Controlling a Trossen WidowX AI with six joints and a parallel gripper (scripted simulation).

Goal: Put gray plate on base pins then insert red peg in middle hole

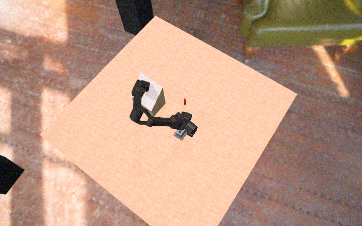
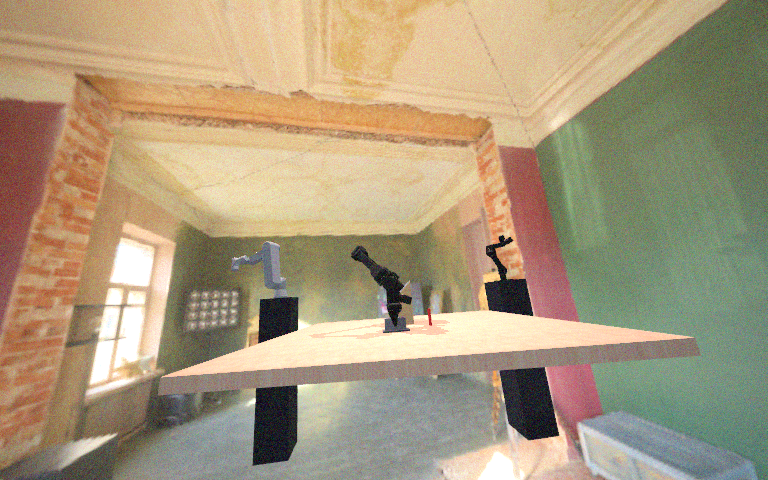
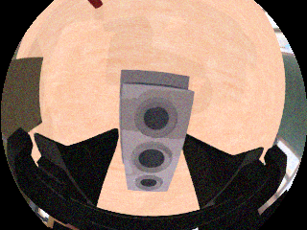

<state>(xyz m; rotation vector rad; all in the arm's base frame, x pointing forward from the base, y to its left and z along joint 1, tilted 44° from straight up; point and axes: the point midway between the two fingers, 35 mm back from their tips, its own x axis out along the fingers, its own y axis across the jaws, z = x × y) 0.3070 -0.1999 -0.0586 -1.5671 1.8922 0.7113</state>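
The gray plate [image 1: 180, 131] [image 3: 181, 102] [image 2: 387, 330] lies over the gray base [image 1: 182, 138] [image 3: 153, 78], whose far end shows past the plate in the wrist view. The plate looks low and about level; whether it touches the base all along is hidden. Its three holes look dark, and I cannot make out the pins. My gripper [image 2: 395, 322] [image 3: 150, 136] is open, with one finger on each side of the plate and little room between. The red peg [image 1: 184, 101] [image 2: 429, 316] [image 3: 96, 4] stands upright on the table, apart from the plate and the gripper.
A white-topped block [image 1: 156, 93] [image 3: 24, 91] with olive sides stands on the table [image 1: 213, 159] [image 2: 509, 345], near the arm's upper links. Black pedestals [image 2: 277, 418] [image 2: 529, 401] stand beyond the table and carry other arms.
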